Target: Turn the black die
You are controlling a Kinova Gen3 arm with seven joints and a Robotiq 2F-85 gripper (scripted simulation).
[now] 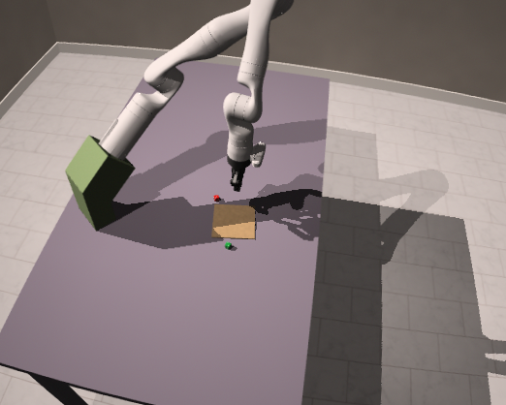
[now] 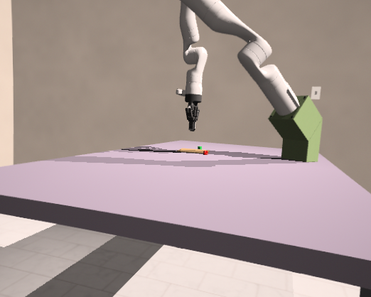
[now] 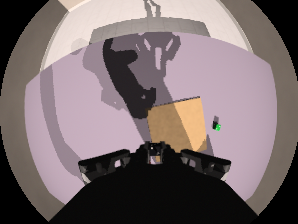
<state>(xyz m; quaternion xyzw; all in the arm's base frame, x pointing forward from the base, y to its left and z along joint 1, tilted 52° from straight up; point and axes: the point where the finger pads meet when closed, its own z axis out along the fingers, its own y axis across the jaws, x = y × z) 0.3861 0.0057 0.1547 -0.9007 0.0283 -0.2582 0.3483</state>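
My gripper (image 1: 236,186) (image 2: 192,127) hangs in the air above the table, behind the far edge of the tan mat (image 1: 233,222) (image 2: 190,150) (image 3: 178,123). It is shut on the small black die (image 3: 154,157), which shows only as a dark bit between the fingertips; its top face cannot be read. The mat lies flat with nothing on it. The red die (image 1: 217,198) (image 2: 205,152) sits on the table just off the mat's far left corner. The green die (image 1: 229,246) (image 2: 200,147) (image 3: 217,125) sits on the table just off the mat's near edge.
The arm's green base block (image 1: 97,181) (image 2: 302,131) stands at the table's left side. The purple table (image 1: 153,310) (image 2: 201,192) ends at its right edge close to the mat. Dark arm shadows fall across the mat and the table.
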